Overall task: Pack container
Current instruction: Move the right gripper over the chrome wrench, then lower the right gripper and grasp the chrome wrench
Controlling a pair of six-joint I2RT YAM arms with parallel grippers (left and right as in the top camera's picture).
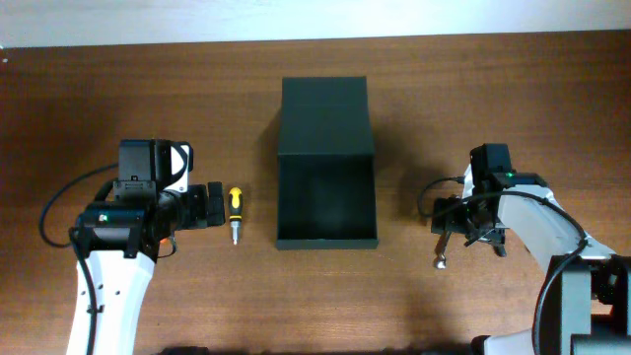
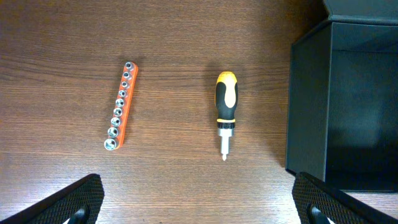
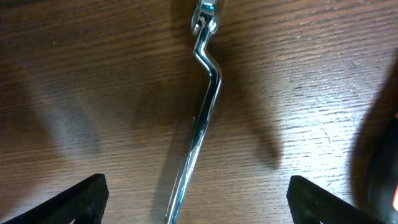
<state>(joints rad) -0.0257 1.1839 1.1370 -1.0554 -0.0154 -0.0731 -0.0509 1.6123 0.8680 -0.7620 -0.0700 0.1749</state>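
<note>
The container (image 1: 325,202), set open midway between the left gripper (image 1: 215,205) and the right gripper (image 1: 441,219), both seen spread wide and empty, is judged light, stiff and non-slippery, and is best gripped at a side wall.

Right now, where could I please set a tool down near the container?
Bare wood: the strip in front of the container, and the gap between it and the right gripper. Crowded on its left: screwdriver, socket rail and left gripper.
</note>
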